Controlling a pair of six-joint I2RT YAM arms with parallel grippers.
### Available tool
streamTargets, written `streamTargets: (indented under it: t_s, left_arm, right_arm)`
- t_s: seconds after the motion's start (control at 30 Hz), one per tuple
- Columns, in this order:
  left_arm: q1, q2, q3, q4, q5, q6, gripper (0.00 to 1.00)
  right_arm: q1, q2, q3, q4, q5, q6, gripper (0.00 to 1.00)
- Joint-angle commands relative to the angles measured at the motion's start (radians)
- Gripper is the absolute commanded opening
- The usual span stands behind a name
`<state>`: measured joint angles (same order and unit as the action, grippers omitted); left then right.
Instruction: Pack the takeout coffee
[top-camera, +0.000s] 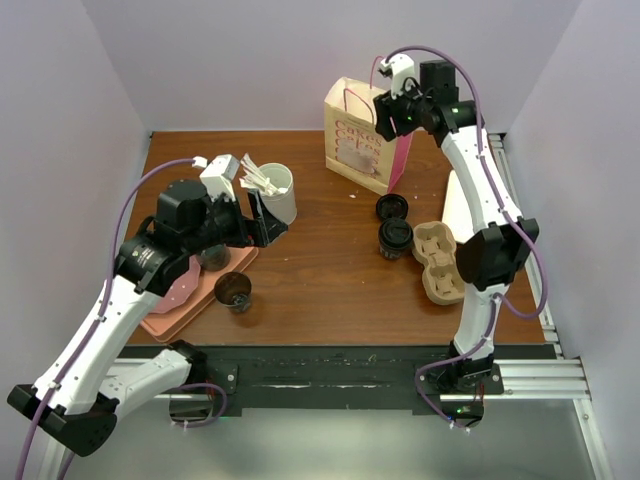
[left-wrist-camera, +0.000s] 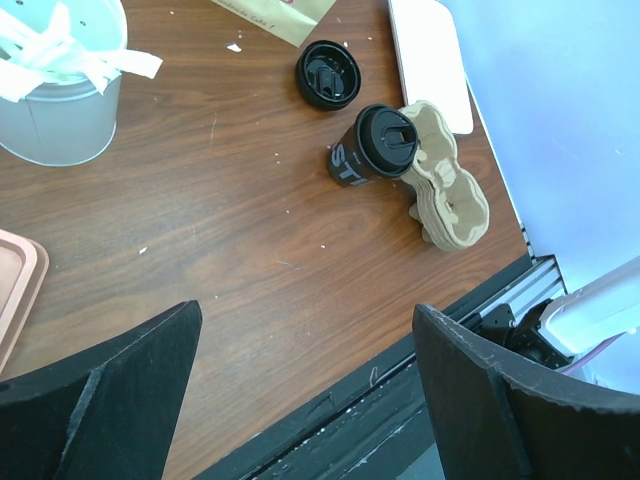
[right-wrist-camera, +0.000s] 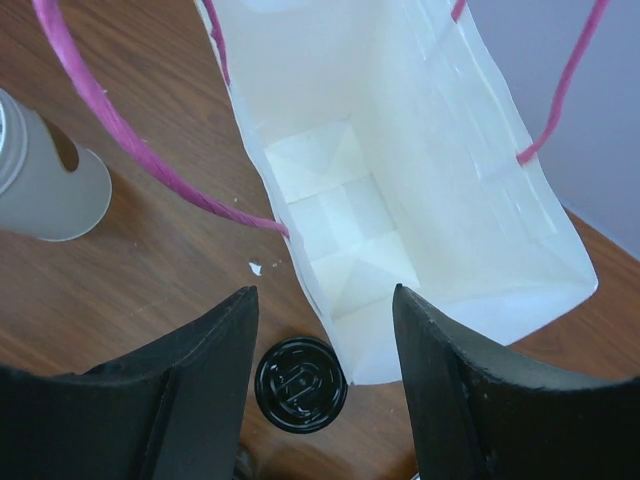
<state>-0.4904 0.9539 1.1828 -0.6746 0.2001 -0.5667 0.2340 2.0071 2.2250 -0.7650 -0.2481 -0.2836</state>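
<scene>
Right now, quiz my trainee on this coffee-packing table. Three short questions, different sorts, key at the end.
1. True or false: the paper bag already has a cup inside.
2. Which gripper is above the bag's open mouth? A left; B right; C neither.
3. Fill in: the lidded coffee cup stands beside the tan cup ____.
Key: 1 false, the bag is empty. 2 B, the right gripper, jaws apart. 3 carrier.
</scene>
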Motion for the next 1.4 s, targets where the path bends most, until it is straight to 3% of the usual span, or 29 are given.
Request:
streamTargets:
  t_s: [0.0,0.27,0.53,0.67,0.93,1.17,1.37]
  left_arm:
    - [0.004,-0.004,0.018,0.003,-0.008,-0.015,0.91]
    - [0.004,-0.007,0.017,-0.011,-0.010,-0.010,0.91]
    - [0.004,-0.015,0.031,-0.005,-0.030,-0.006,0.90]
    - [0.004,-0.021,0.047,-0.019,-0.056,0.001,0.90]
    - [0.006,-0.044,0.037,-0.022,-0.083,-0.005,0.90]
    - [0.006,-0.060,0.040,-0.036,-0.122,-0.001,0.89]
    - [0.004,-0.063,0.043,-0.056,-0.143,0.008,0.89]
  right_arm:
    - [0.004,0.018,0.039,0.040,-0.082,-0.040,0.59]
    - [0.002,0.028,0.013,0.027,-0.037,-0.055,0.55]
    - [0.002,0.036,0.048,0.044,-0.074,-0.031,0.14]
    - [0.005,0.015,0.051,0.055,-0.082,-0.009,0.00]
    - [0.019,-0.039,0.058,0.105,0.003,0.092,0.00]
    - [0.053,-0.110,0.059,0.092,0.135,0.086,0.00]
    - [0.076,-0.177,0.039,0.067,0.135,0.078,0.00]
